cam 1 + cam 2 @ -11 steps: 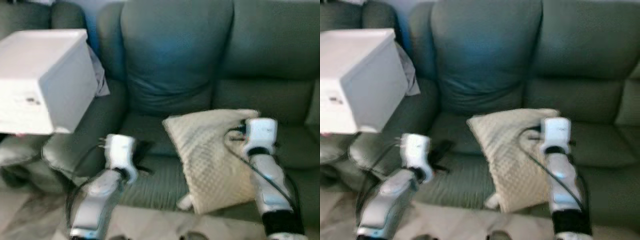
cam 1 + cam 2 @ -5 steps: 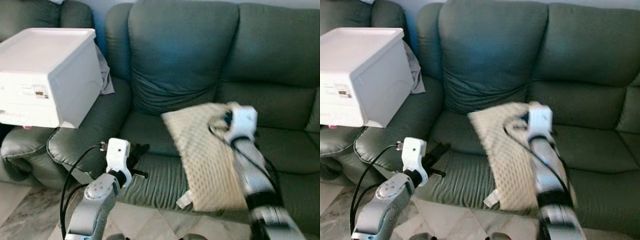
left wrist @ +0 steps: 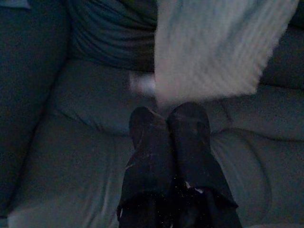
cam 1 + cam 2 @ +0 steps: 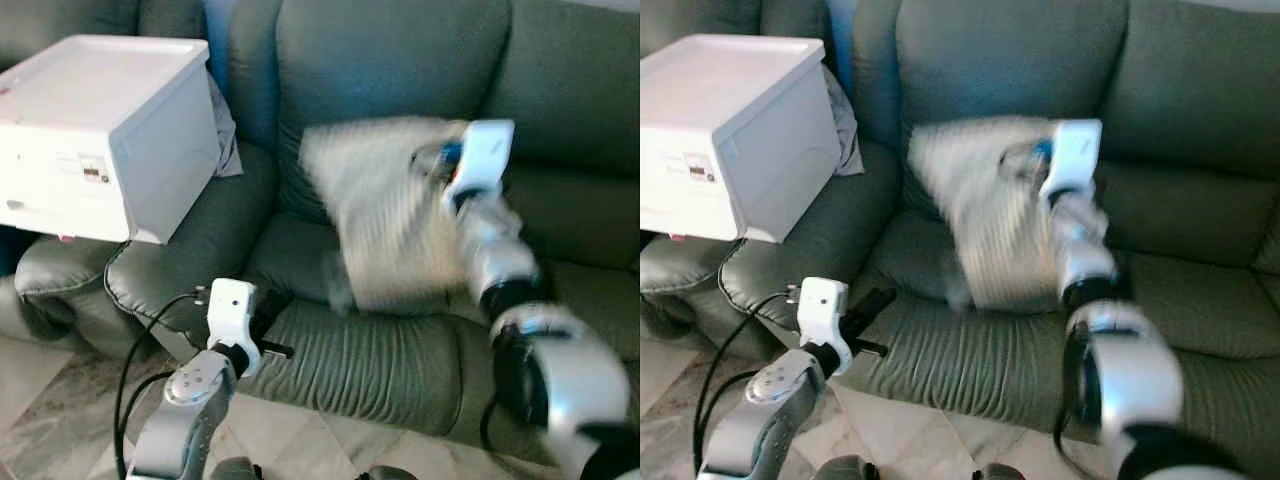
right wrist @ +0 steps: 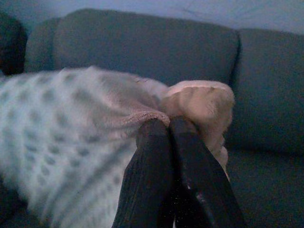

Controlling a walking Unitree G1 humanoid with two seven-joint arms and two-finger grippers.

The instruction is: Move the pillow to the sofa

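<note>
A cream quilted pillow (image 4: 385,210) hangs blurred in the air in front of the green sofa's backrest (image 4: 390,70), above the seat cushion (image 4: 370,350). My right gripper (image 5: 164,130) is shut on the pillow's top corner (image 5: 199,102), raised at the pillow's right side (image 4: 450,165). My left gripper (image 3: 168,118) is shut with nothing in it, low over the seat's front edge (image 4: 265,310), below and left of the pillow (image 3: 213,47).
A white box (image 4: 100,130) rests on the sofa's left armrest (image 4: 190,260), with a grey cloth (image 4: 225,130) behind it. A second green seat (image 4: 60,20) stands at the far left. Pale tiled floor (image 4: 60,420) lies in front of the sofa.
My right gripper has lifted the pillow off the seat's front edge, up and back toward the backrest. The camera has shifted. The left arm has also moved.
</note>
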